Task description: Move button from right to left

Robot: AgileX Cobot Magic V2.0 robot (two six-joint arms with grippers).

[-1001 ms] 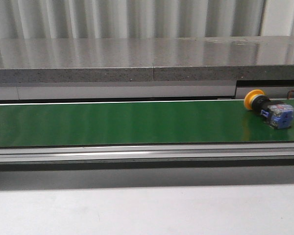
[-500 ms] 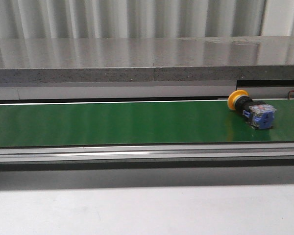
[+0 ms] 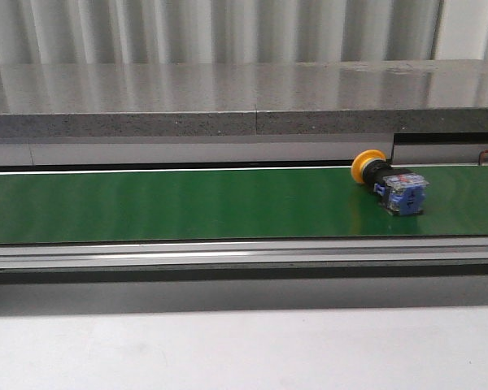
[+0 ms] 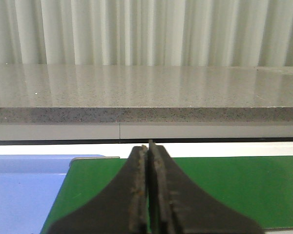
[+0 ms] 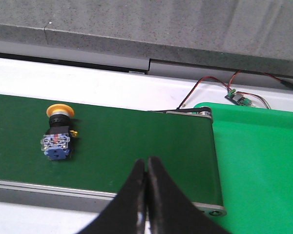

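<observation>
The button (image 3: 388, 184) lies on its side on the green conveyor belt (image 3: 187, 203), right of the middle in the front view, yellow cap toward the back and blue-grey block toward the front. It also shows in the right wrist view (image 5: 57, 132). My right gripper (image 5: 147, 163) is shut and empty, above the belt's near edge, apart from the button. My left gripper (image 4: 147, 146) is shut and empty, over the belt's left end. No gripper shows in the front view.
A grey stone ledge (image 3: 228, 97) runs behind the belt. A blue surface (image 4: 19, 190) adjoins the belt's left end. A bright green surface (image 5: 263, 165) adjoins its right end, with a small circuit board and wires (image 5: 239, 97) behind it.
The button has travelled left along the belt, from near the right edge of the front view toward the middle. No gripper touches it.
</observation>
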